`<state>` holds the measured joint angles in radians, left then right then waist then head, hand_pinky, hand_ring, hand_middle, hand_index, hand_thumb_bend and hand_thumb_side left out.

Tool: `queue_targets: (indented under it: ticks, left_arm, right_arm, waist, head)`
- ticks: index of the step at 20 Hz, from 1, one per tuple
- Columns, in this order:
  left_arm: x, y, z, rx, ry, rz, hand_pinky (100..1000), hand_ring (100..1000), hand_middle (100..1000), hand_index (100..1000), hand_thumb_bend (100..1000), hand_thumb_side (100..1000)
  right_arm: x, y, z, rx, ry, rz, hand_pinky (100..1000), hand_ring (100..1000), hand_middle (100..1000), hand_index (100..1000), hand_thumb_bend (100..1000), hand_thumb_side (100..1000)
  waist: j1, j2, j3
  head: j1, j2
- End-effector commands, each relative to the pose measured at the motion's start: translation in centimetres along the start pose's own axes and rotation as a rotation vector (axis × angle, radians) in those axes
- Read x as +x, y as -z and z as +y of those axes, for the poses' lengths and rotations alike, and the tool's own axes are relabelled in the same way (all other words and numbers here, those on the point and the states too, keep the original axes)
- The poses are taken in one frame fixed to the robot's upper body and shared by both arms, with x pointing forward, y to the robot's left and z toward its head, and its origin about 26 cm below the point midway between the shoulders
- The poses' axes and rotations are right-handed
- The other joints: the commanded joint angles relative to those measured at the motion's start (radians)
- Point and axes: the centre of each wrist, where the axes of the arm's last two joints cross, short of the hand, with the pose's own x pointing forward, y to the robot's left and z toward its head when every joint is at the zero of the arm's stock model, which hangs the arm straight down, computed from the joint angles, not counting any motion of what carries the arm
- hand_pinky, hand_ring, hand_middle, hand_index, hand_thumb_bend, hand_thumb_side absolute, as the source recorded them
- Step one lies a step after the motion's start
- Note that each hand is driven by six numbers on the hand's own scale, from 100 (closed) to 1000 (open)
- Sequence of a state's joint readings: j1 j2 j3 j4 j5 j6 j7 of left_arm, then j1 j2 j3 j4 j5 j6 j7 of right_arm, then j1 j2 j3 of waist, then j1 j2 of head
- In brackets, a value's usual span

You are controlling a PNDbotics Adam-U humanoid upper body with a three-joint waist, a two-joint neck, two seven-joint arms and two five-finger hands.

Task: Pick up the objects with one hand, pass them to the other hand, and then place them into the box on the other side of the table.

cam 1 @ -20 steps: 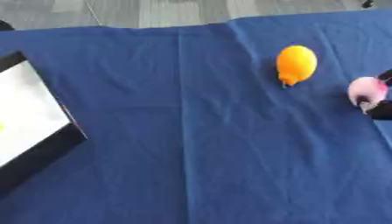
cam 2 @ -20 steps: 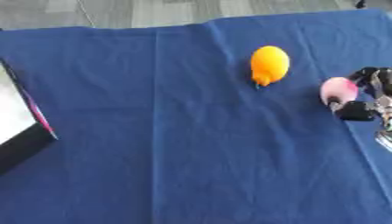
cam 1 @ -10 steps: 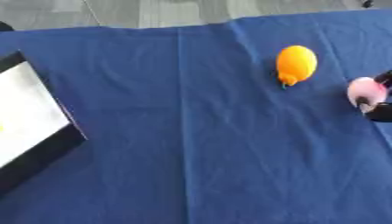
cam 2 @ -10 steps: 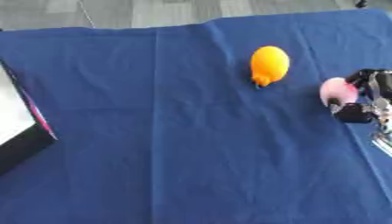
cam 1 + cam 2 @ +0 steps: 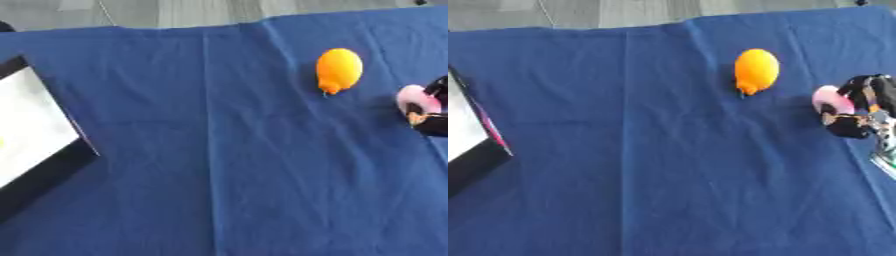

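I have the right hand (image 5: 859, 107) at the table's 3 o'clock edge, its black fingers (image 5: 849, 126) curled round a small pink object (image 5: 831, 100), pinching it from both sides. The object sits low over the blue cloth (image 5: 667, 150); I cannot tell whether it touches. An orange, lemon-shaped fruit (image 5: 757, 70) lies on the cloth near the hand, at about 1 o'clock from the table's middle. The box (image 5: 31, 135), white inside with a black wall, sits at 9 o'clock, well apart from both.
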<state>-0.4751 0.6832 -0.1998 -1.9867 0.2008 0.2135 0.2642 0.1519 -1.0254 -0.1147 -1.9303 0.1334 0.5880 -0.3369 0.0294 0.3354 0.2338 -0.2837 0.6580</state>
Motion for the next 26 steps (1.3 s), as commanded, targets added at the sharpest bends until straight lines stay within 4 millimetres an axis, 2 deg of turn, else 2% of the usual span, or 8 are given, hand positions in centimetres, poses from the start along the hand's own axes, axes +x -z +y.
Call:
queue_targets:
  ticks: [1, 6, 17, 26]
  left_arm:
    - [0.7, 0.2, 0.7, 0.012, 0.011, -0.026, 729, 669, 707, 769, 100, 613]
    - [0.5, 0.0, 0.7, 0.012, 0.012, -0.014, 729, 667, 704, 765, 100, 612]
    - [0.2, -0.3, 1.1, 0.016, 0.025, 0.012, 729, 667, 703, 765, 100, 601]
    - [0.6, 0.0, 1.8, 0.022, 0.035, 0.008, 728, 665, 704, 768, 100, 583]
  right_arm:
    - [1.3, -0.4, -1.0, -0.062, -0.017, -0.071, 696, 547, 401, 551, 209, 100]
    - [1.5, -0.7, -1.0, -0.074, -0.019, -0.143, 696, 548, 402, 554, 219, 100]
    - [1.6, -0.5, -1.4, -0.076, 0.063, -0.364, 687, 550, 414, 562, 183, 100]
    - [3.5, 0.4, -2.7, -0.045, 0.169, -0.597, 696, 553, 417, 567, 156, 100]
  waist:
    - [0.006, -0.020, -0.001]
    - [0.004, -0.030, -0.004]
    - [0.006, -0.071, -0.023]
    - [0.012, -0.104, -0.024]
  head:
    - [0.002, 0.002]
    - [0.007, 0.014]
    - [0.052, 0.047]
    - [0.091, 0.062]
